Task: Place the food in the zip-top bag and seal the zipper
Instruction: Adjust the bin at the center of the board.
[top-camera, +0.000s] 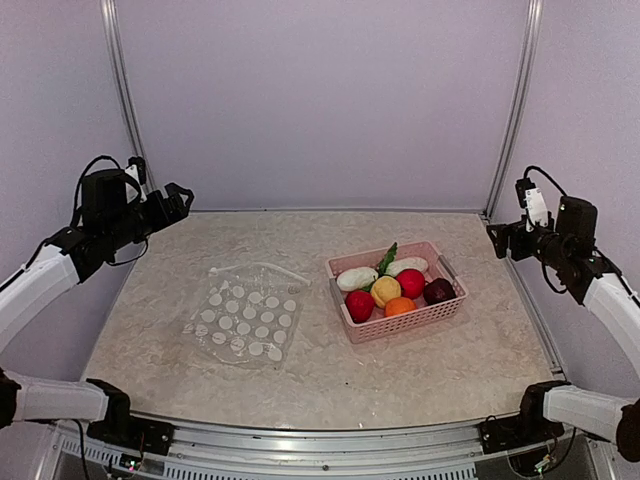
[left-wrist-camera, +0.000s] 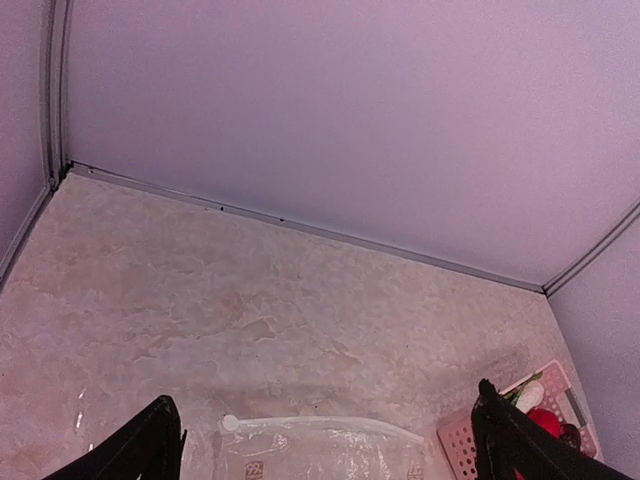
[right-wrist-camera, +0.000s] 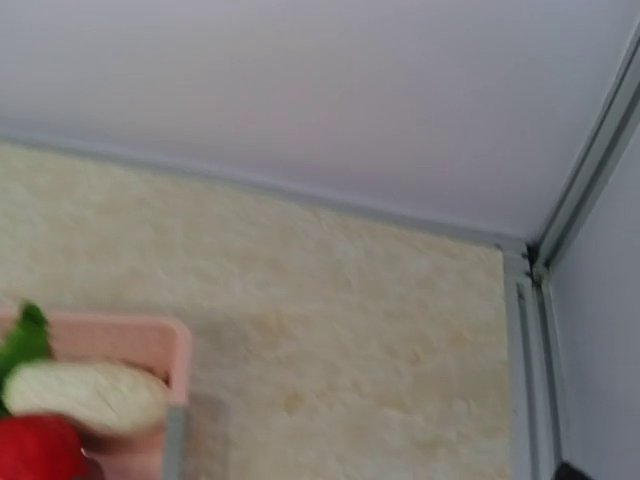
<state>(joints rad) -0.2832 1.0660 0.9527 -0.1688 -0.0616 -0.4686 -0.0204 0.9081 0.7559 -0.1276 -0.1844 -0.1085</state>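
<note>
Food (top-camera: 395, 283) sits in the pink basket (top-camera: 440, 315), below our right gripper (top-camera: 498, 238) (its jaws wide open). Left gripper (top-camera: 183, 200) is spread wide above the zip-top bag (top-camera: 245, 320), which might slide or flop shut.

Your top camera looks down from above the desk's near edge. Both raised wrist cameras face its far edge, sharing the pink basket (top-camera: 400, 325) (left-wrist-camera: 458, 447) (right-wrist-camera: 130, 326).

Pale lilac walls (top-camera: 320, 100) with metal corner rails (top-camera: 513, 110) enclose a beige marbled table (top-camera: 330, 385)
</note>
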